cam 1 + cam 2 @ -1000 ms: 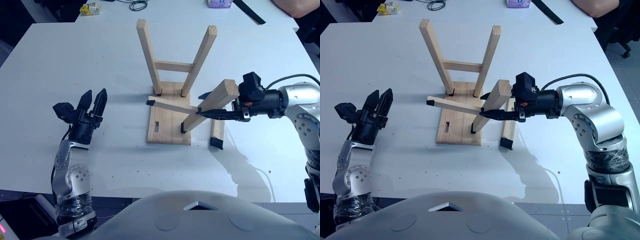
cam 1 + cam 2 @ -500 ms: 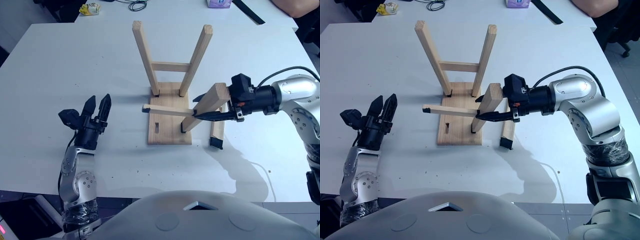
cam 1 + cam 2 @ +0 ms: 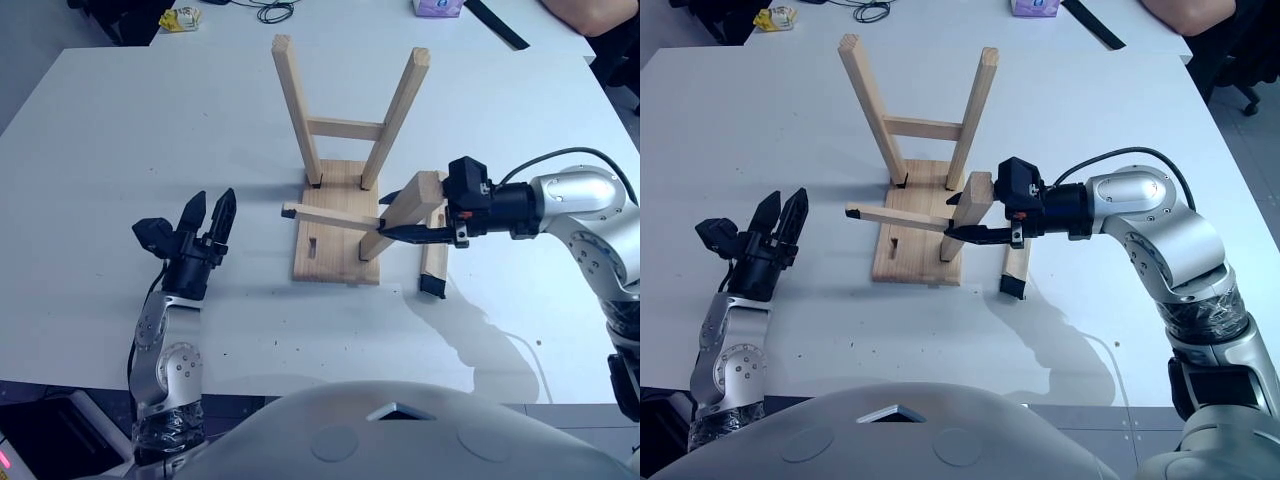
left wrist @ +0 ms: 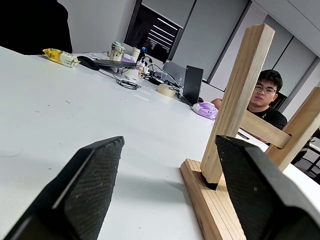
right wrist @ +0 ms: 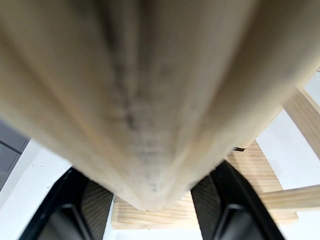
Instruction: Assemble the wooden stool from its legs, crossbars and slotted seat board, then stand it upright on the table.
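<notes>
A wooden seat board (image 3: 335, 265) lies flat near the middle of the white counter (image 3: 120, 130). Two legs (image 3: 298, 110) stand upright in its far end, joined by a crossbar (image 3: 345, 128).

The right gripper (image 3: 400, 216) pinches a third leg (image 3: 415, 198) from both sides. That leg leans, its foot resting at the board's near right corner. A second crossbar (image 3: 330, 217) sticks out from it over the board, toward the counter's left edge. A loose leg (image 3: 434, 268) lies on the counter just beside the board's right edge.

The left gripper (image 3: 213, 197) hovers over the counter well left of the board. Its fingers (image 4: 95, 185) are spread apart, with nothing between them.

Compared with a second ago, the right gripper has drawn in toward the board and the third leg stands steeper. The left gripper has come somewhat nearer the board.

Bare counter runs from the board to the left edge and along the near edge. A yellow packet (image 3: 182, 16) and a purple item (image 3: 437, 6) sit by the far edge.
</notes>
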Motion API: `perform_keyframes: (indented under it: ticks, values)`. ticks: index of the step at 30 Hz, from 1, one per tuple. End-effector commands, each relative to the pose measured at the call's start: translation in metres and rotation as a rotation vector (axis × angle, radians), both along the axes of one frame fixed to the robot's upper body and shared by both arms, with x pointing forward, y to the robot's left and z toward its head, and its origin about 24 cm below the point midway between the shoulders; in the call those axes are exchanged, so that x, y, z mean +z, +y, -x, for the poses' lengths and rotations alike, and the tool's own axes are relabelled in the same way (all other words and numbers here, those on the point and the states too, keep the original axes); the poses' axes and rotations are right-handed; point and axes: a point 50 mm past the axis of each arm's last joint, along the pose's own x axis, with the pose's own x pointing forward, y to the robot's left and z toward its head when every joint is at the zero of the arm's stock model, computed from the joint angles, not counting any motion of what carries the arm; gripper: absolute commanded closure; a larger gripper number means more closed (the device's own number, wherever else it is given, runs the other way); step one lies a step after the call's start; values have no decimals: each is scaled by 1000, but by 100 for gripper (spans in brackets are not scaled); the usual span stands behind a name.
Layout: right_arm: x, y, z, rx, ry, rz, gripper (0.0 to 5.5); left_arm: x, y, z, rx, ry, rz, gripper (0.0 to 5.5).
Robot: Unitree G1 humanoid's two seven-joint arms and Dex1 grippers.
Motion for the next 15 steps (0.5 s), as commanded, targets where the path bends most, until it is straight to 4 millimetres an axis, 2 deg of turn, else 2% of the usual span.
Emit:
perform_keyframes:
  ticks: [1,10,15]
  values:
    - [-48,-9,8,-91,218,135,348,2,-5,-7,-33,2,-17,212]
    - [-56,-6,7,-59,193,265,348,2,-13,-7,-50,0,-14,212]
    - [-57,-4,2,-69,198,271,348,2,-16,-10,-58,-8,-12,212]
